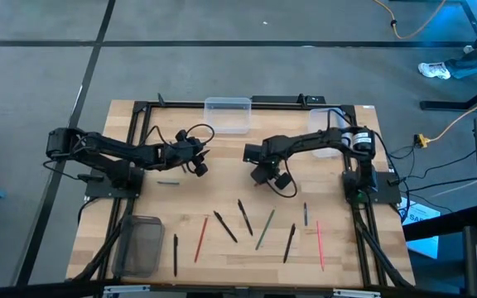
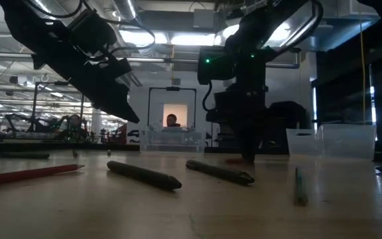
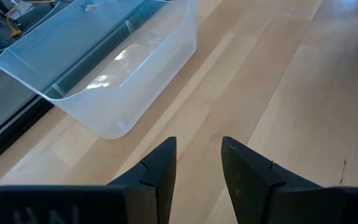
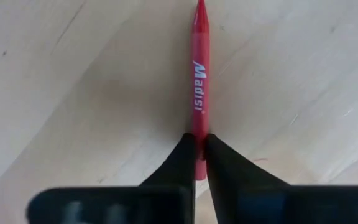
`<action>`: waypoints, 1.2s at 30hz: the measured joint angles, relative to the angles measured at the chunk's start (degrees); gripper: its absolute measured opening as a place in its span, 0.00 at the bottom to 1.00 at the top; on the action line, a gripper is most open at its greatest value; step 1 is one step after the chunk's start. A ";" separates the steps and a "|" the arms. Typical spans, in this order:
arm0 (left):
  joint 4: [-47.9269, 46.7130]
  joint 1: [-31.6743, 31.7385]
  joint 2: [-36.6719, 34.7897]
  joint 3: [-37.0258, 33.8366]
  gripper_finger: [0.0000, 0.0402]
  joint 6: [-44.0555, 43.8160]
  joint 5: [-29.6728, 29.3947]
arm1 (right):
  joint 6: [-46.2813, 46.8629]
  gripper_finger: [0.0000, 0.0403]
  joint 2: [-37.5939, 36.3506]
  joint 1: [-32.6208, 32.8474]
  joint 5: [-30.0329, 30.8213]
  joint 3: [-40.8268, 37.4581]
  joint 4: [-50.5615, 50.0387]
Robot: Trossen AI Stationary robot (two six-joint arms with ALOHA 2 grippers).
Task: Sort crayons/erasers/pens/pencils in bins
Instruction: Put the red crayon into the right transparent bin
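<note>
The right gripper (image 4: 199,149) is down at the table (image 1: 222,124) near its middle, and its two dark fingers (image 4: 178,163) are pinched onto the blunt end of a red crayon (image 4: 199,74) that lies flat on the wood, its printed side up and its tip pointing away from the wrist. In the low view this arm stands almost straight down onto the board. The left gripper (image 3: 197,163) hangs above the table at about nine o'clock from the right one, its fingers (image 3: 160,168) spread a little with nothing between them, and bare wood shows through the gap. Just ahead of it sits a clear bin (image 3: 104,68), at twelve o'clock on the table against the far edge (image 1: 227,114). A second clear bin (image 1: 330,142) sits at about two o'clock, partly under the right arm. The dark grey bin (image 1: 142,244) is at eight o'clock, near the front left corner. Along the front of the table, from seven to five o'clock, lie loose items in a rough row: a black pen (image 1: 175,253), a red pencil (image 1: 200,239), two dark pens (image 1: 225,227) and (image 1: 245,217), a green pencil (image 1: 265,229), two more dark pens (image 1: 289,242) and a thin pink pencil (image 1: 320,245). A short dark stick (image 1: 168,183) lies by the left arm's base.
</note>
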 joint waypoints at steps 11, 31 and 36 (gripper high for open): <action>0.25 0.02 0.00 -0.02 0.30 -0.09 0.01 | 17.54 0.06 -13.87 -8.09 0.55 -0.18 -4.56; 0.01 -0.36 -0.04 -0.02 0.30 -1.22 0.09 | 62.57 0.10 -38.94 -33.97 20.35 -16.37 -15.59; 0.04 -0.81 -0.04 -0.02 0.30 -1.22 0.10 | 62.77 0.10 -37.77 -37.85 19.00 -23.94 -7.31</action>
